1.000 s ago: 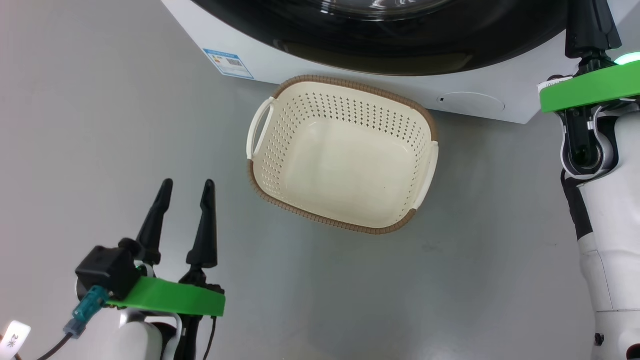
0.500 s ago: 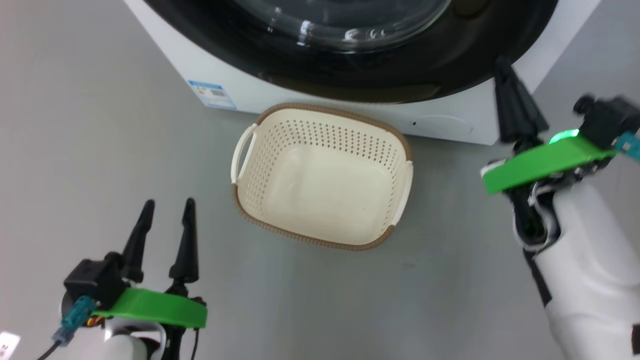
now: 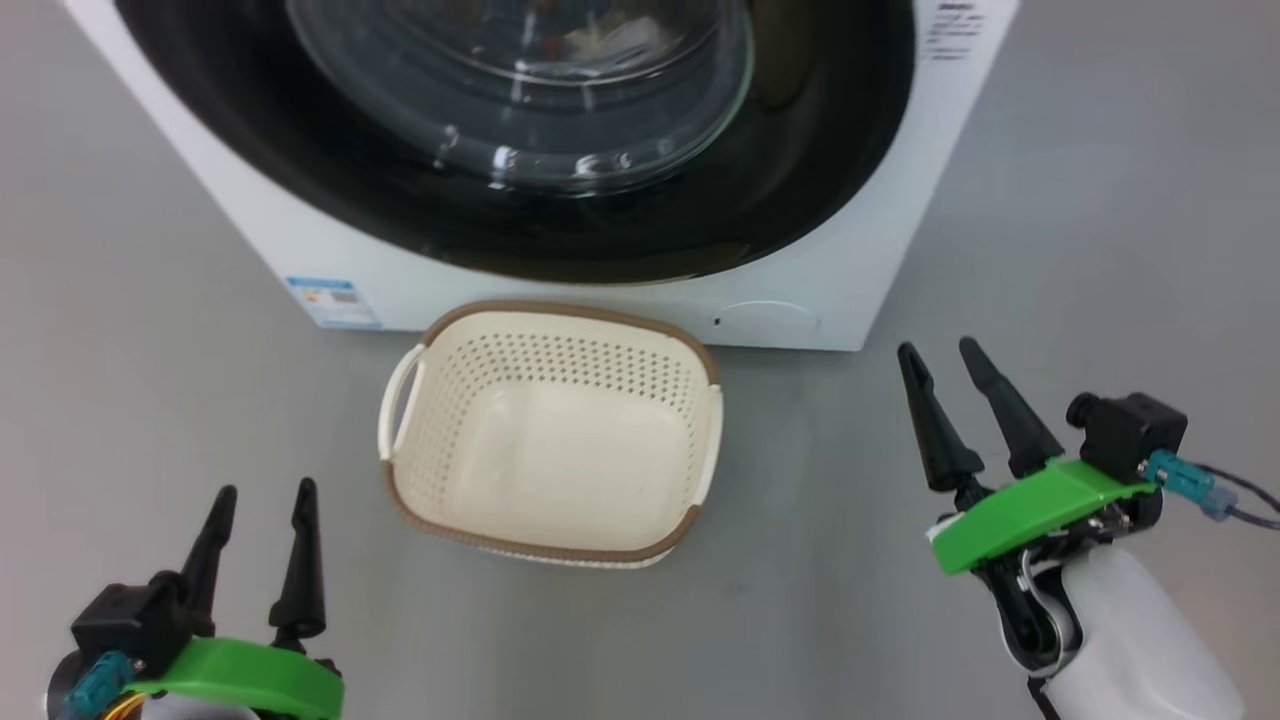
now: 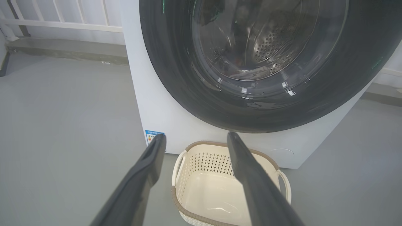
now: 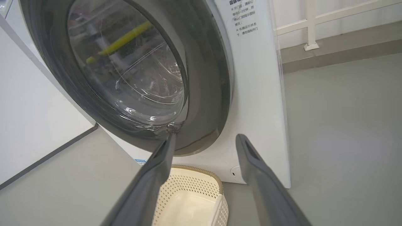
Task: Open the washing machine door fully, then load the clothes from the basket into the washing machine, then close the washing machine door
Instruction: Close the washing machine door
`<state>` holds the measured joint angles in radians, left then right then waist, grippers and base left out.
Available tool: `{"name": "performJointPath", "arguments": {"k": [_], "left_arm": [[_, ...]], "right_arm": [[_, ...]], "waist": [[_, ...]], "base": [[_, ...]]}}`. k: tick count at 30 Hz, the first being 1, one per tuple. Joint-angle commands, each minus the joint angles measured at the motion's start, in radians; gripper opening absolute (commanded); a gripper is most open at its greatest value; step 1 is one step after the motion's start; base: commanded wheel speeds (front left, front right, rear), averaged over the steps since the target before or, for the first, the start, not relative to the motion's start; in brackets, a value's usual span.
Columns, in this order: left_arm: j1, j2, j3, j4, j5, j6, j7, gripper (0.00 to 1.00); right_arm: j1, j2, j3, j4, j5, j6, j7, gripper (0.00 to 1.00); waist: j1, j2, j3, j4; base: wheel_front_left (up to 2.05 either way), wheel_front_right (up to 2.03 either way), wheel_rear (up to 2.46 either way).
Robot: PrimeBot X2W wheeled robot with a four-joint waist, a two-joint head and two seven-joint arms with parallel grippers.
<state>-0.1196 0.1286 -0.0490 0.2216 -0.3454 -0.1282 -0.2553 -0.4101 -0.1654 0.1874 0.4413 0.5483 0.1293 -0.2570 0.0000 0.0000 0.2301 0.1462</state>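
The washing machine (image 3: 900, 200) fills the top of the head view, and its door (image 3: 820, 150) lies flat against the front, black rim around the glass bowl. Pale and brownish shapes show faintly behind the glass; I cannot tell whether they are the clothes. On the floor just in front stands the basket (image 3: 550, 370), with nothing inside. My left gripper (image 3: 265, 492) is open at the lower left, short of the basket. At the right, beside the basket, my right gripper (image 3: 937, 348) is open too. The wrist views look between open fingers at the door (image 4: 176, 78) (image 5: 207, 78) and the basket (image 4: 201, 145) (image 5: 191, 194).
Grey floor lies all around the machine and basket. A blue label (image 3: 335, 300) marks the machine's lower left corner. A white railing (image 4: 62, 25) on a low kerb runs behind the machine. A white panel (image 5: 31, 110) stands at the left of the right wrist view.
The head camera has tilted up, showing more of the door. My right gripper dropped from the door's right edge to beside the basket and now stands open. The left gripper stays open.
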Motion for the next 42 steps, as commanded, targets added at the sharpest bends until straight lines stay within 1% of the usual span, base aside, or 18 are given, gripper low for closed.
{"name": "performJointPath", "arguments": {"k": [1,8,17,29,42], "left_arm": [[-0.002,0.032,0.041,-0.014,0.008,-0.003,-0.006,1.00],[0.027,0.039,0.059,-0.004,0.024,-0.003,-0.006,1.00],[0.058,0.046,0.077,0.000,0.028,-0.003,-0.006,1.00],[0.104,0.053,0.109,0.023,0.027,-0.003,-0.006,1.00],[0.123,0.053,0.121,0.017,0.057,-0.003,-0.006,1.00]], "right_arm": [[0.020,0.002,0.024,-0.024,-0.004,0.001,-0.005,1.00],[0.089,-0.009,0.011,-0.036,-0.009,0.001,-0.005,1.00],[0.158,-0.024,-0.006,-0.055,-0.014,0.001,-0.005,1.00],[0.250,-0.031,-0.044,-0.083,-0.015,0.001,-0.005,1.00],[0.277,-0.026,-0.063,-0.087,-0.020,0.001,-0.005,1.00]], "waist": [[0.0000,0.0000,-0.052,-0.059],[0.0000,0.0000,-0.086,-0.118],[0.0000,0.0000,-0.121,-0.166],[0.0000,0.0000,-0.160,-0.202],[0.0000,0.0000,-0.165,-0.213]], "base": [[0.00,0.00,0.00],[0.00,0.00,0.00],[0.00,0.00,0.00],[0.00,0.00,0.00],[0.00,0.00,0.00]]}}
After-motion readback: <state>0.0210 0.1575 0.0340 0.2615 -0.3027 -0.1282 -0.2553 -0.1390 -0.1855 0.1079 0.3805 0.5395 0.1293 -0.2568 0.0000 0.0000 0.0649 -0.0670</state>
